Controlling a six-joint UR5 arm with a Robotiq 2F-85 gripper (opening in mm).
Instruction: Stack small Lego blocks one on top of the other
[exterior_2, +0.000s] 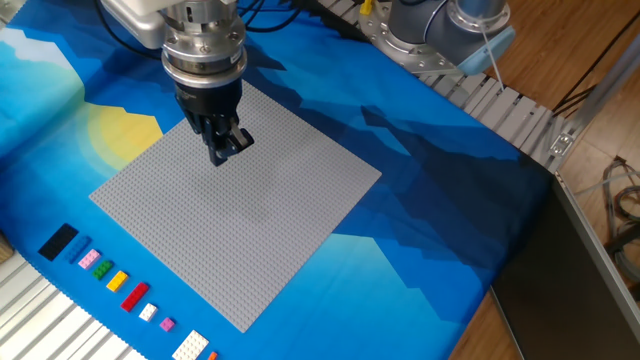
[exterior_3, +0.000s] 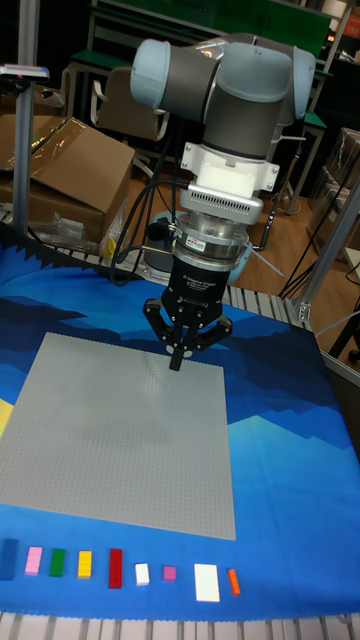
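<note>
i find my gripper (exterior_2: 222, 143) over the grey baseplate (exterior_2: 260, 215), fingers drawn together, holding nothing; the bricks (exterior_2: 100, 270) wait in a row, ready for picking.

A lab or workshop: cardboard boxes (exterior_3: 75, 165), aluminium framing (exterior_2: 520, 125), loose cables (exterior_2: 620, 205).

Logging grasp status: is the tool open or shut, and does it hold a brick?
Shut: the tool's fingers meet at the tips above the grey baseplate. No brick shows between them.
</note>
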